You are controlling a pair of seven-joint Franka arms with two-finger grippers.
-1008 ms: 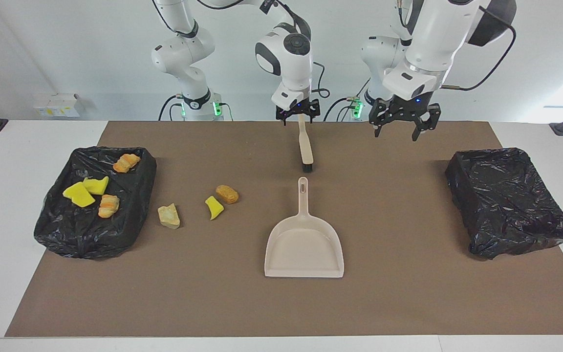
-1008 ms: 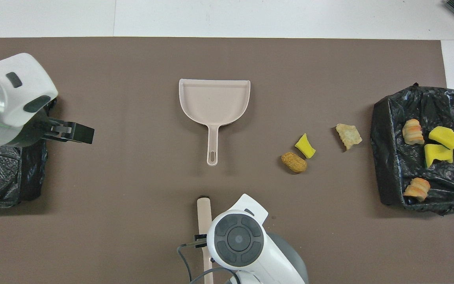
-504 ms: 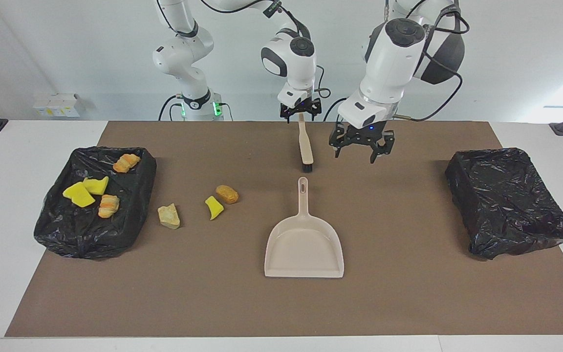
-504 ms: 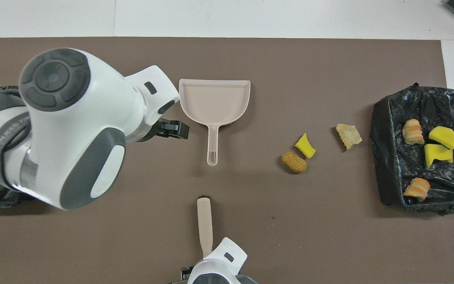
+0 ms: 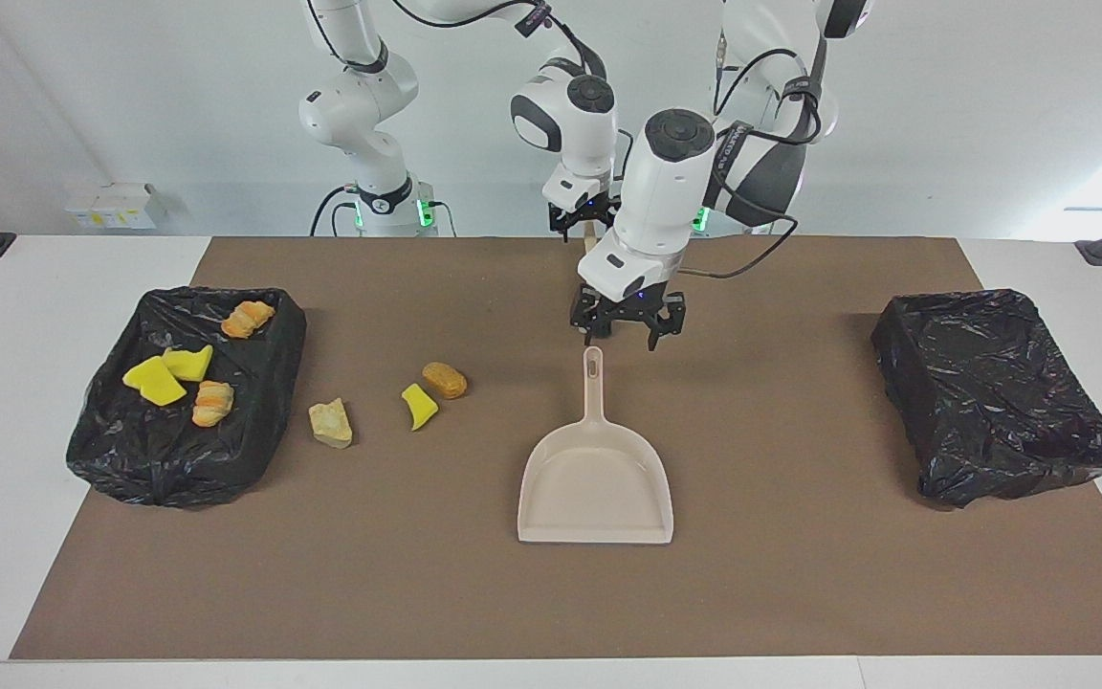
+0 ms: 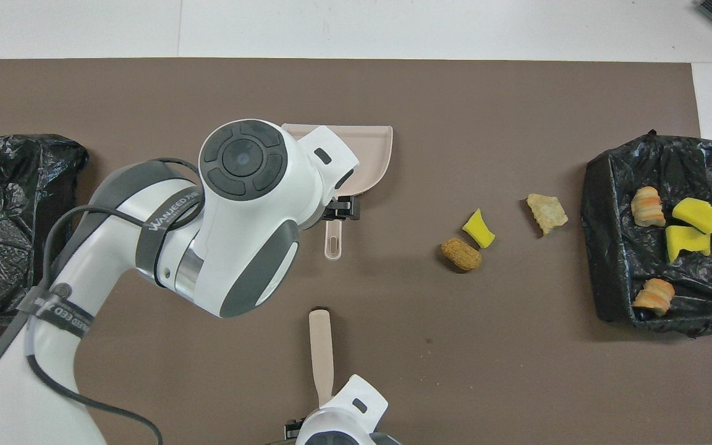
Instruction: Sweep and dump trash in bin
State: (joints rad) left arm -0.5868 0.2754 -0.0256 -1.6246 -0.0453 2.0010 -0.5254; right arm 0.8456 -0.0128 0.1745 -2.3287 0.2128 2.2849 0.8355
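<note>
Left gripper (image 5: 625, 335), jaws spread above the dustpan (image 5: 595, 478) handle, should descend squarely before clamping it.

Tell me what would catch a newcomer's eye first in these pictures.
Probably the left gripper, open and hanging just over the handle of the beige dustpan mid-table. Next, the bright trash: three chunks loose on the brown mat, and four more in the black-lined bin at the right arm's end. The right gripper is at the brush nearer the robots.

Beige dustpan (image 5: 595, 478), beige brush (image 6: 321, 352), black bin liners (image 5: 187, 397), yellow and orange-brown trash (image 5: 419, 406), brown mat (image 5: 800, 574)
</note>
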